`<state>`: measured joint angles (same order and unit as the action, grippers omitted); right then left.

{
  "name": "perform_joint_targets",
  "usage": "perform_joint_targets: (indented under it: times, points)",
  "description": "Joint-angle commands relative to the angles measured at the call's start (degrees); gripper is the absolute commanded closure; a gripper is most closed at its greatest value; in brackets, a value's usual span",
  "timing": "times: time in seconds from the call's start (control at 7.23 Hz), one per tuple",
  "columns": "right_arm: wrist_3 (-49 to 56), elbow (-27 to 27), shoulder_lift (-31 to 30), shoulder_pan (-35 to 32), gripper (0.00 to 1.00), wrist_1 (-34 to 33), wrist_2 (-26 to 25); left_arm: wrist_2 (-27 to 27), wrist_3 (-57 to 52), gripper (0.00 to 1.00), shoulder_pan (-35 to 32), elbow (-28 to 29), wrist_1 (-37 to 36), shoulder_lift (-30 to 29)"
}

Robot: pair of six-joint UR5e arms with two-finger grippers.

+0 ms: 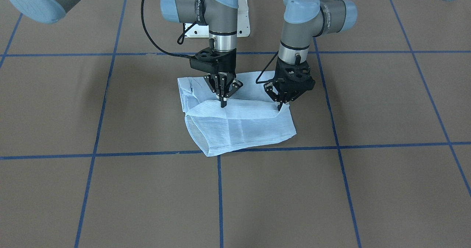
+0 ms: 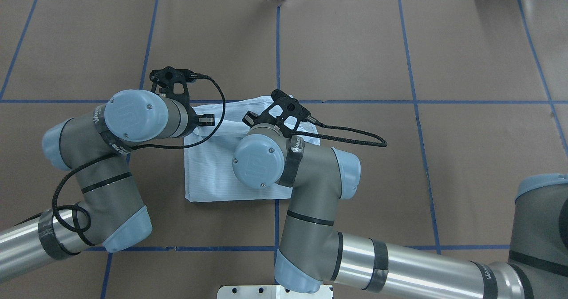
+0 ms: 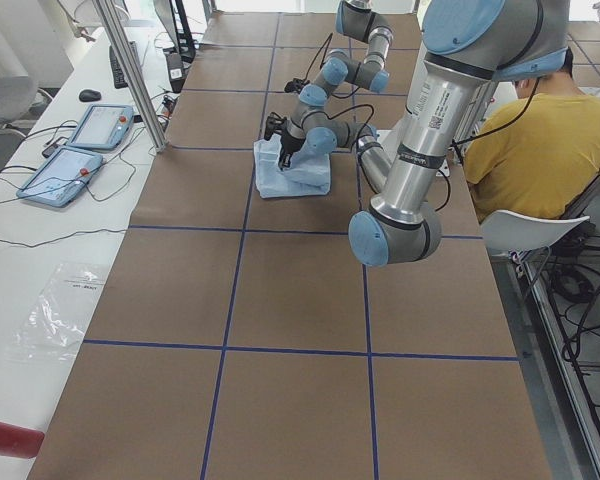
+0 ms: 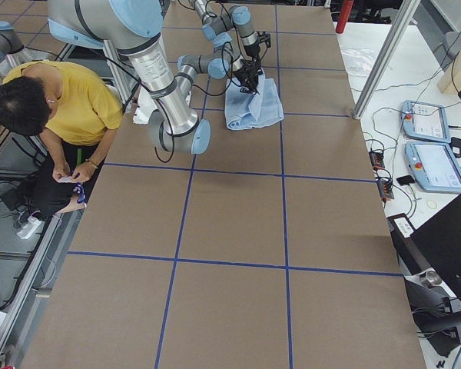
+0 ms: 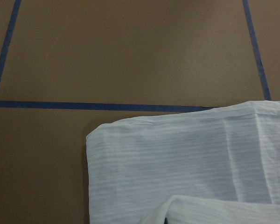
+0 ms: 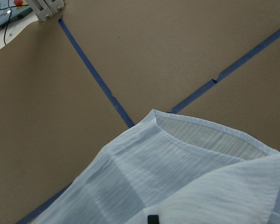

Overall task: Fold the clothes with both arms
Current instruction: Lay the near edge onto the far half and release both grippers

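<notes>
The pale-blue striped shirt (image 1: 239, 126) lies folded into a small rectangle on the brown table, near a crossing of blue tape lines. It also shows in the overhead view (image 2: 208, 175) and both wrist views (image 5: 177, 158) (image 6: 154, 172). My right gripper (image 1: 223, 102) points down with its fingers pinched together on the upper folded layer, near the shirt's middle. My left gripper (image 1: 280, 107) is pinched shut on the same layer's edge at the shirt's side. In the overhead view both grippers are only partly hidden under their wrists.
Blue tape lines (image 1: 220, 196) divide the brown table cover into squares. The white pedestal base (image 1: 235, 23) stands behind the shirt. A person in a yellow shirt (image 4: 69, 100) sits at the robot's side. Two teach pendants (image 4: 430, 146) lie on the side bench.
</notes>
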<state>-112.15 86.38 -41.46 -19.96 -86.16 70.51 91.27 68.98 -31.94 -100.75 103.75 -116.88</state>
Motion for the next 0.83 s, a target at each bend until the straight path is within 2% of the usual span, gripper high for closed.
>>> perform_joint_targets:
  times: [0.0,0.55,0.69]
  points:
    - [1.75,-5.86,2.25,-1.48,1.00,3.28,-0.02,-0.13,-0.43,1.00,-0.66,5.20,5.39,-0.10]
    - [3.78,-7.10,2.79,-3.06,1.00,4.15,-0.02,-0.04,-0.52,1.00,-1.63,5.22,5.58,-0.10]
    - [6.22,-8.93,2.79,-3.50,0.49,6.86,-0.02,-0.04,-0.60,0.48,-2.07,5.22,5.67,-0.19]
